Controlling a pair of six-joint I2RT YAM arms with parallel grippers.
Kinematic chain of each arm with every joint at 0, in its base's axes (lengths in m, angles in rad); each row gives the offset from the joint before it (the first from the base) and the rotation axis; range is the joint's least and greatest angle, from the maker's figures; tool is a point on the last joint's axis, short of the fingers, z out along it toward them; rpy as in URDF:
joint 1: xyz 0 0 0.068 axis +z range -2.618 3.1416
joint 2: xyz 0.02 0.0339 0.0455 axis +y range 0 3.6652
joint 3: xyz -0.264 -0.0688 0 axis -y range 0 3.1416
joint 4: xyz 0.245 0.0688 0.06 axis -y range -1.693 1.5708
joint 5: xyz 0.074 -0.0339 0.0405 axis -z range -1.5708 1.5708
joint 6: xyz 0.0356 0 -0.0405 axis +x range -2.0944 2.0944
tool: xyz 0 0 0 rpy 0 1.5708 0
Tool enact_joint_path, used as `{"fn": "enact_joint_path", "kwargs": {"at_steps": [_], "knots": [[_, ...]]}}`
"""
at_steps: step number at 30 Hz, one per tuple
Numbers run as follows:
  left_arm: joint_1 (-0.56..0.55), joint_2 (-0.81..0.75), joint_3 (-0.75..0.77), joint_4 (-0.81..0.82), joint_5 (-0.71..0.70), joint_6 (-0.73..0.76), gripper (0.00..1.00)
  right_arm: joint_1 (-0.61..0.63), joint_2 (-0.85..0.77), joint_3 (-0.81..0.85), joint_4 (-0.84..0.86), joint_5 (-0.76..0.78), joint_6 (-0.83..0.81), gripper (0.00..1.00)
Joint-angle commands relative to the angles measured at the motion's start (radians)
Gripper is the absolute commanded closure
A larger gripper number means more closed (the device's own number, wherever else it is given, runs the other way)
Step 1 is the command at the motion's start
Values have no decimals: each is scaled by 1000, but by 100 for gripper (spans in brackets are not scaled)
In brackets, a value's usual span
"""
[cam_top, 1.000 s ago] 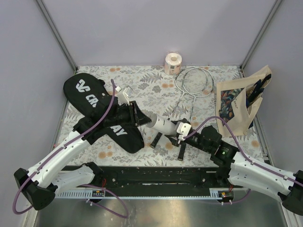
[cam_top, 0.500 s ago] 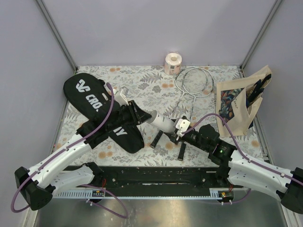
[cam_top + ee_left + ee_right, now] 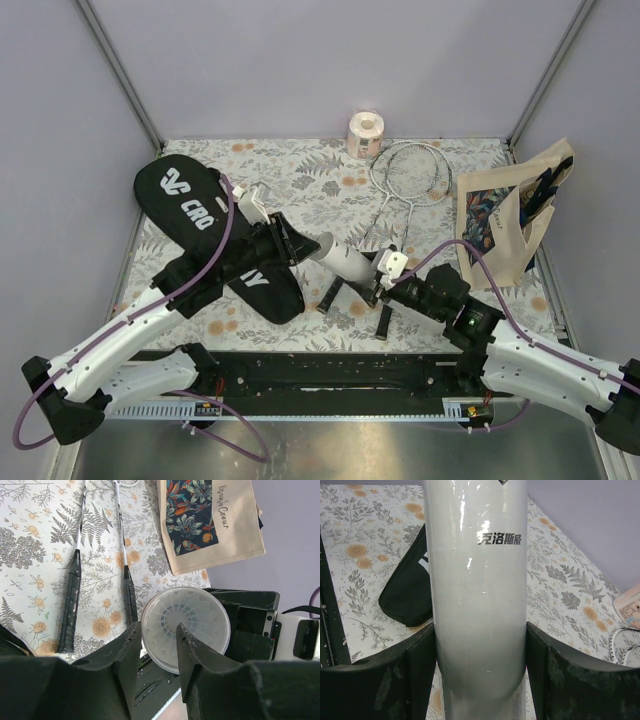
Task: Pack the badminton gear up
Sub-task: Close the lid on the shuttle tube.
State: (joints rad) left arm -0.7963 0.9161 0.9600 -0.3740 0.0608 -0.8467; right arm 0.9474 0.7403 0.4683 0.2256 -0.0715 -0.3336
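Observation:
The white tube (image 3: 345,262) is held off the table, and my right gripper (image 3: 378,280) is shut around its middle; in the right wrist view the tube (image 3: 477,580) fills the space between the fingers (image 3: 420,655). My left gripper (image 3: 303,243) is open and empty at the tube's far end, its fingers (image 3: 131,645) just in front of the translucent cap (image 3: 195,620). The black CROSSWAY bag (image 3: 200,215) lies under the left arm. Two rackets (image 3: 410,175) lie on the table, their black handles (image 3: 70,605) below the tube.
A beige tote bag (image 3: 500,225) with a colourful print stands at the right wall. A pinkish paper roll (image 3: 365,133) sits at the back edge. The black base rail (image 3: 320,375) runs along the near edge of the floral cloth.
My right gripper has kept the tube about where it was. The left gripper has edged towards the tube's end.

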Motion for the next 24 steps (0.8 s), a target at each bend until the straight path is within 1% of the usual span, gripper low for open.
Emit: {"fn": "enact_joint_path", "kwargs": {"at_steps": [1, 3, 8, 11, 18, 21, 24], "knots": [[-66, -5, 14, -5, -51, -5, 64, 10, 28, 78, 123, 31, 94, 64], [-96, 6, 6, -5, -111, -12, 63, 10, 53, 90, 129, 47, 117, 64], [-109, 44, -15, 46, -136, -9, 63, 10, 87, 108, 155, 12, 126, 64], [-127, 52, -24, 52, -229, 21, 63, 10, 82, 116, 147, 18, 123, 64], [-173, 55, -104, 233, -306, 21, 64, 10, 100, 145, 155, 9, 159, 64], [-182, 64, -136, 312, -285, -9, 64, 10, 122, 153, 181, -1, 192, 64], [-207, 78, -136, 325, -311, -28, 65, 8, 134, 156, 204, -2, 220, 64]]}}
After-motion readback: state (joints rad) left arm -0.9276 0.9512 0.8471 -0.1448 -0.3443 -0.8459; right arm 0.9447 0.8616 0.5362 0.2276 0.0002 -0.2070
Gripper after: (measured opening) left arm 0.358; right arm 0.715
